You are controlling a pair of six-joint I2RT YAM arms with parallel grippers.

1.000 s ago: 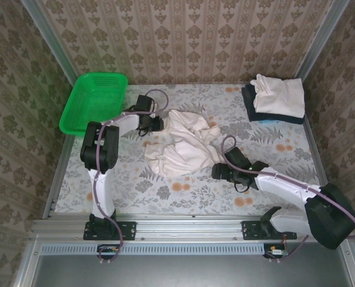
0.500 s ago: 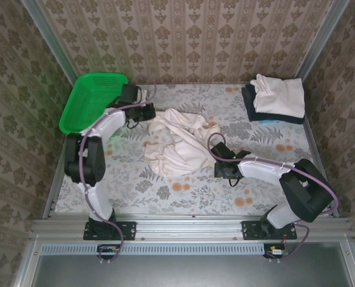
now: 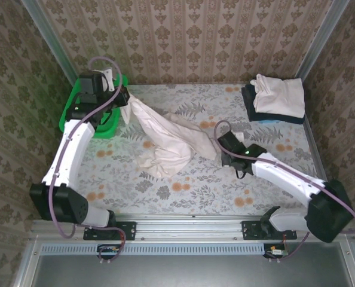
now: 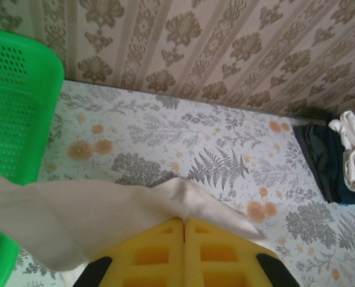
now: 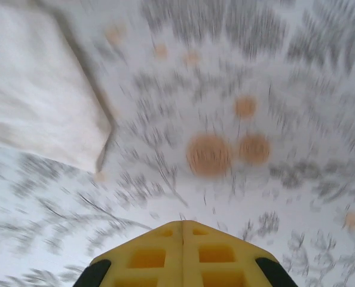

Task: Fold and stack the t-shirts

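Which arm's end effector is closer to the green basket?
Left. The left end effector hangs at the right edge of the basket, gripping a cream shirt; the right end effector sits across the table, beyond that shirt.

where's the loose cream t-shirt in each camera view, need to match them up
Top external: the loose cream t-shirt stretches from beside the green basket down across the table's middle.
Left wrist: the shirt crosses the lower left, ending at the left gripper.
Right wrist: blurred, it sits in the upper left corner.
Shared landmark: the floral table cover with orange flowers, in all three views.
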